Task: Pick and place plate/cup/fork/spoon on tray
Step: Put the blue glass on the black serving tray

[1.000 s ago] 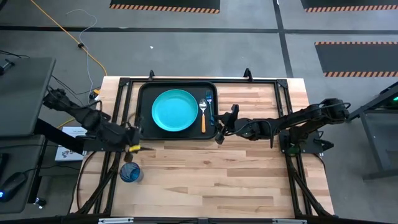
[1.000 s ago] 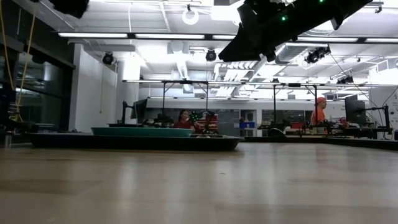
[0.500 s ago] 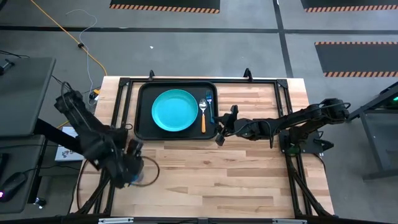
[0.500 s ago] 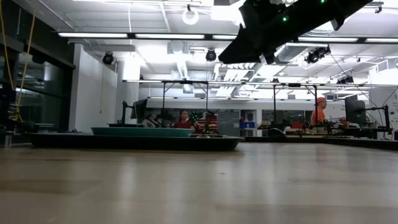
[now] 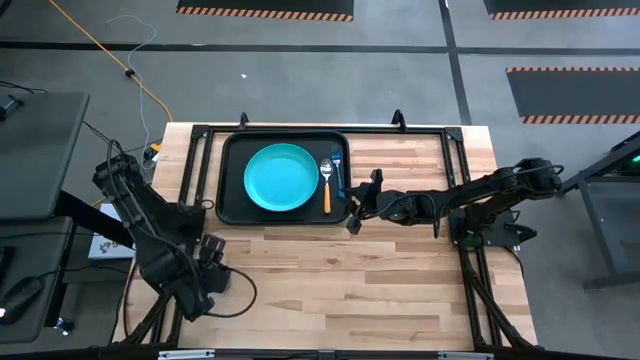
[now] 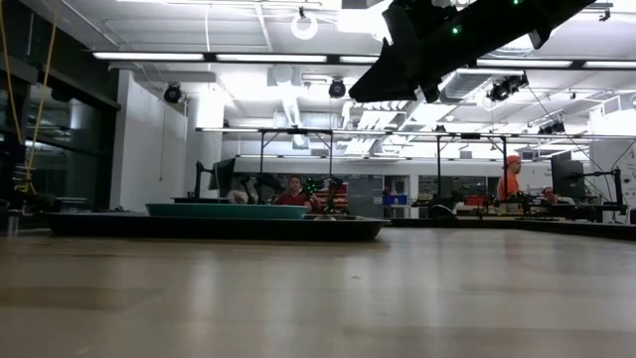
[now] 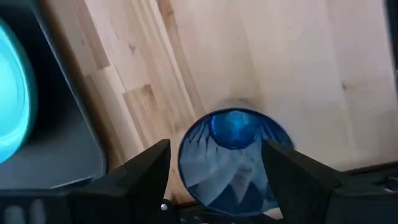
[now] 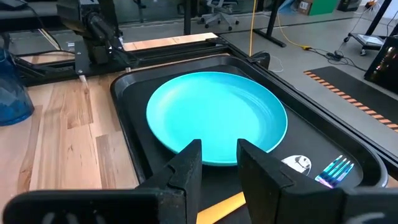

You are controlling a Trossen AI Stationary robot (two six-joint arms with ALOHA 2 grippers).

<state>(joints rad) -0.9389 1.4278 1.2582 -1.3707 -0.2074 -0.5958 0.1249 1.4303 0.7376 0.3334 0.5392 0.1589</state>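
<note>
Cup [image 7: 233,158] between the spread fingers of the left gripper [image 7: 214,171], hidden from overhead.

Black rectangular tray [image 5: 232,172], rounded corners, raised rim, flat at table's far edge. Round turquoise plate [image 5: 281,177] flat inside tray, centred. Spoon [image 5: 326,184], silver bowl, orange-tan handle, inside tray just right of plate. Light-blue fork [image 5: 336,166] inside tray, alongside spoon, nearest tray's right rim. Translucent dark-blue cup [image 7: 231,158] upright on bare wood, well apart from tray, off its near-left corner.
</note>
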